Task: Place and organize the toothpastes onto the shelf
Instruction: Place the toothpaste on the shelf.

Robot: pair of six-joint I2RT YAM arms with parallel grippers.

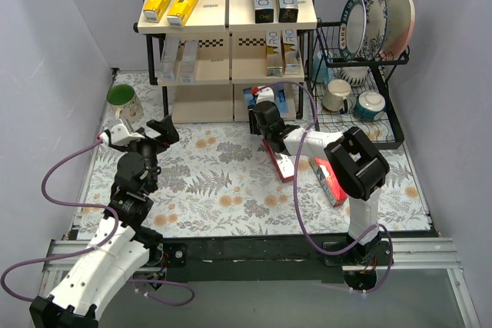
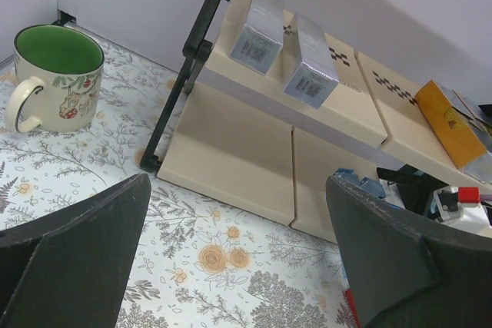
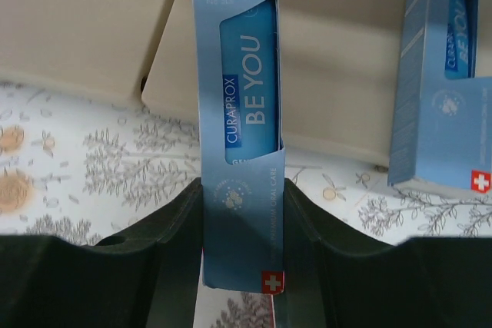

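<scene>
R gripper [image 3: 240, 213] is clamped on the near end of a blue carton [image 3: 238, 90]. The carton's long axis runs straight ahead from the jaws, far end pointing at the shelf [image 3: 338, 59] btm tier (second blue carton [image 3: 438, 105] just to its right). L gripper [image 2: 238, 190] gapes wide, empty, well apart by the mug [image 2: 54, 74], so R arm is nearer.

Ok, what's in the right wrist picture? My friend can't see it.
The right arm's dark fingers pinch a blue toothpaste carton pointing toward the cream shelf. Another blue carton sits at the right; flowery table cover shows beneath.
</scene>
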